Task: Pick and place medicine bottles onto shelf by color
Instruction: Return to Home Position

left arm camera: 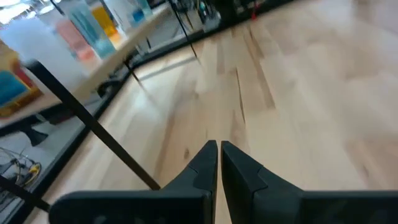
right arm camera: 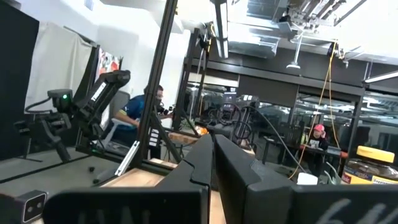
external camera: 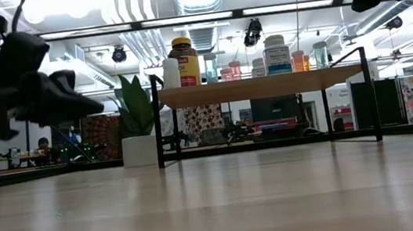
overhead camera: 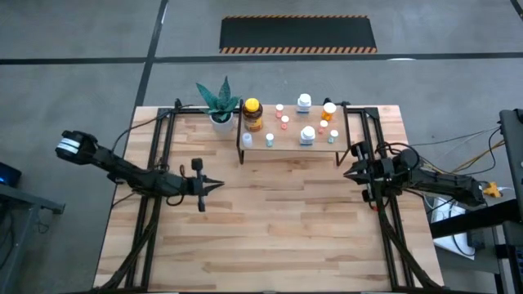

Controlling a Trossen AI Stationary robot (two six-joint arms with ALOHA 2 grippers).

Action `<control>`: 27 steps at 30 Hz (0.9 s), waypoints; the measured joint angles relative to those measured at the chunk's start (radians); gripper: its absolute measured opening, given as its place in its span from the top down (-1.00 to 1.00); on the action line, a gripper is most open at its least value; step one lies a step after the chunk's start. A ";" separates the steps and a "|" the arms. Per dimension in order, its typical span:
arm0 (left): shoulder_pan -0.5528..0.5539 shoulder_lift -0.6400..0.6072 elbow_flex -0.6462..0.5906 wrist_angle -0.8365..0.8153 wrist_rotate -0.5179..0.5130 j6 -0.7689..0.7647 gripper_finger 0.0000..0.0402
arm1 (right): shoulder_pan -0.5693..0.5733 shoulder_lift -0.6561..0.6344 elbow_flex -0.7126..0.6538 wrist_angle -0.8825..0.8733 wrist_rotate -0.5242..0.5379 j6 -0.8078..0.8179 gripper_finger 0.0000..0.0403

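Looks just about done: all the medicine bottles (overhead camera: 306, 135) up on the shelf (overhead camera: 288, 139), the big amber bottle (overhead camera: 252, 114) at one end, none down on the table (overhead camera: 278, 237). Hard to tell from here if sorted right by color. Nothing held in the left gripper (overhead camera: 217, 185) or the right gripper (overhead camera: 346, 172), both pinched closed above the table, so probably only the trip to rest to do.

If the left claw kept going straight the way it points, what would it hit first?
The left gripper points across bare table, with the shelf off to one side. First in its line seems to be the right gripper facing it, though the right one may sit higher, so it could pass underneath.
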 joint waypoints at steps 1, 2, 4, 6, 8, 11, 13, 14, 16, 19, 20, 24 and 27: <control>0.000 0.018 0.000 0.001 0.000 0.000 0.99 | 0.000 0.000 0.000 0.000 0.000 0.001 0.95; 0.000 0.037 0.000 0.001 0.000 0.000 0.99 | 0.000 0.000 0.000 0.000 0.000 0.001 0.95; 0.000 0.073 0.000 0.002 0.000 0.000 0.99 | 0.000 0.000 0.000 0.000 0.000 0.000 0.95; 0.000 0.111 0.000 0.003 0.000 0.000 0.99 | 0.000 0.000 0.000 0.000 0.000 0.001 0.95; 0.000 0.148 0.000 0.002 0.000 0.000 0.99 | 0.000 0.000 0.000 0.000 0.000 0.000 0.95; 0.000 0.205 0.004 0.002 0.000 0.000 0.99 | 0.000 0.000 0.000 0.000 0.000 0.001 0.95; 0.000 0.243 0.007 0.002 0.000 0.000 0.99 | 0.000 0.000 0.000 0.000 0.000 0.000 0.95; 0.000 0.262 0.011 -0.002 0.000 0.000 0.99 | 0.000 0.000 0.000 0.000 0.000 0.000 0.95; 0.000 0.297 0.019 0.002 0.000 0.000 0.99 | 0.000 0.000 0.000 0.000 0.000 0.001 0.95; 0.000 0.348 0.028 0.004 0.001 -0.004 0.99 | 0.000 0.000 0.000 0.000 0.000 0.000 0.95; 0.000 0.362 0.032 0.008 0.001 -0.006 0.99 | 0.000 0.000 0.000 0.000 0.000 0.001 0.95; 0.000 0.412 0.044 0.027 0.003 -0.013 0.99 | 0.000 0.000 0.000 0.000 0.000 0.001 0.95; 0.000 0.434 0.057 0.022 0.004 -0.013 0.99 | 0.000 0.000 0.000 0.000 0.000 0.000 0.96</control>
